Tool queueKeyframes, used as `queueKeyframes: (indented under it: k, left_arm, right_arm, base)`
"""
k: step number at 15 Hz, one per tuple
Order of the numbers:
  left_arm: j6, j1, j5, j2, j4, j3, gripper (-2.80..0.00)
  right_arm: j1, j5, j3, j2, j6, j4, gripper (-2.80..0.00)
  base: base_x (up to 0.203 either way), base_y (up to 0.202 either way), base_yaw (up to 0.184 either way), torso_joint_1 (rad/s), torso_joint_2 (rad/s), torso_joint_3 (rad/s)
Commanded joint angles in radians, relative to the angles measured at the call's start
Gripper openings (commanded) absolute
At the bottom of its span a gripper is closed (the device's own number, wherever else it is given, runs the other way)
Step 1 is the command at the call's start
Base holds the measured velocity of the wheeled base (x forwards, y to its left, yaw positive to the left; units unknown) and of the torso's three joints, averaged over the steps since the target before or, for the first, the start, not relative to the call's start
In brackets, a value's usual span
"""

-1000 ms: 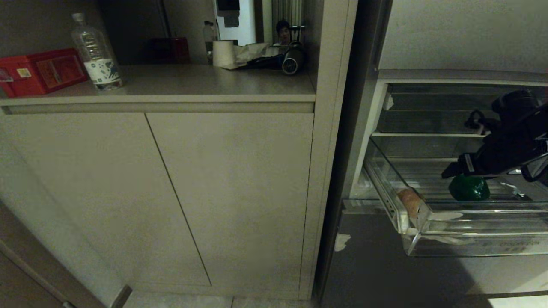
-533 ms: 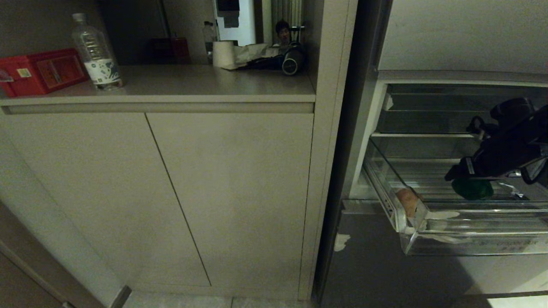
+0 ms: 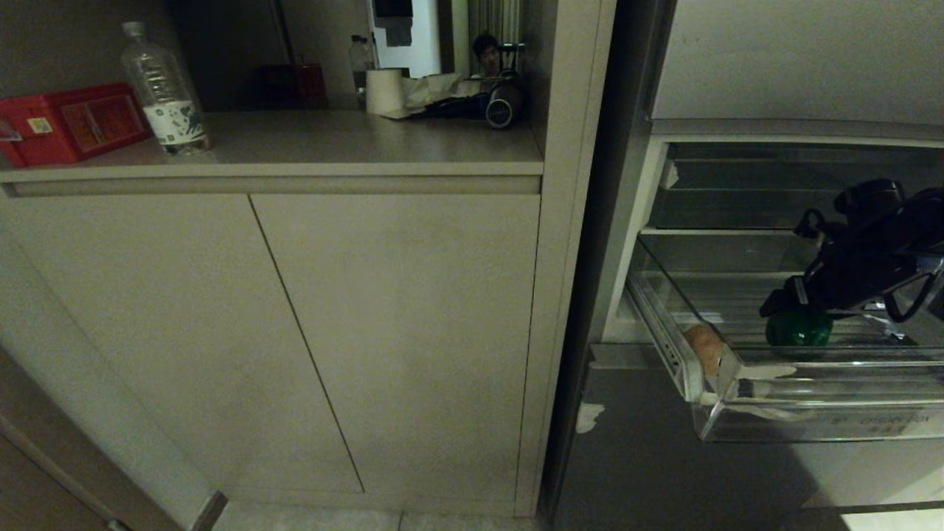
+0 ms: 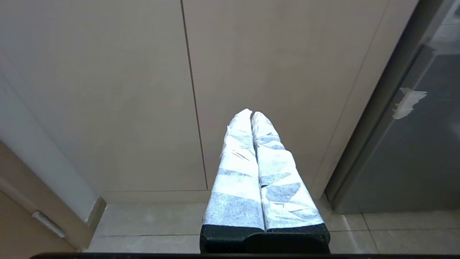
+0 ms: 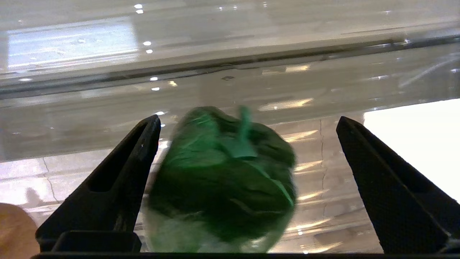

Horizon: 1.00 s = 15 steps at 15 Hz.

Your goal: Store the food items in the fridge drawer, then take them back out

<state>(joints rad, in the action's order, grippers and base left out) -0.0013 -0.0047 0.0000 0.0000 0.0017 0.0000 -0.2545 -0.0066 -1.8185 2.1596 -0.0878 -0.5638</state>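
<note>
Left gripper [image 4: 252, 117]: parked low over the floor tiles [image 4: 154, 221], facing the cabinet doors [image 4: 143, 90], fingers [image 4: 239, 162] pressed together, holding nothing.

Fridge drawer [image 3: 811, 424] is pulled out, clear front lip nearest the robot. Tan-orange lump [image 3: 704, 348] sits in the drawer's near left corner, against the side wall.

Green pepper [image 3: 799, 330] is on the ribbed drawer floor, further right, well apart from the lump. Right gripper [image 5: 248, 124] hangs just above it, fingers [image 5: 118, 180] spread wide with the pepper [image 5: 222, 180] between them. It lies close by one finger, clear gap to the other, not pinched. Edge of the lump [image 5: 14, 230] shows in the right wrist view too.

Farther back and left: bench [image 3: 332, 144] with water bottle [image 3: 164, 92], red box [image 3: 70, 122], paper roll [image 3: 383, 90].
</note>
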Motion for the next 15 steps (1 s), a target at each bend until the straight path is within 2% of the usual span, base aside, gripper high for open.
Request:
queueKeyframes:
  k: [1,15]
  left_arm:
    - [0.0,0.0,0.0,0.002,0.0,0.0,-2.8]
    - [0.0,0.0,0.0,0.002,0.0,0.0,-2.8]
  right_arm:
    - [-0.002,-0.001,0.001,0.003,-0.001,-0.002,0.0]
    - [0.0,-0.007,0.035,-0.026,0.01,-0.059,0.0]
  base:
    - [0.0,0.0,0.0,0.0,0.0,0.0]
    - [0.0,0.0,0.0,0.0,0.0,0.0]
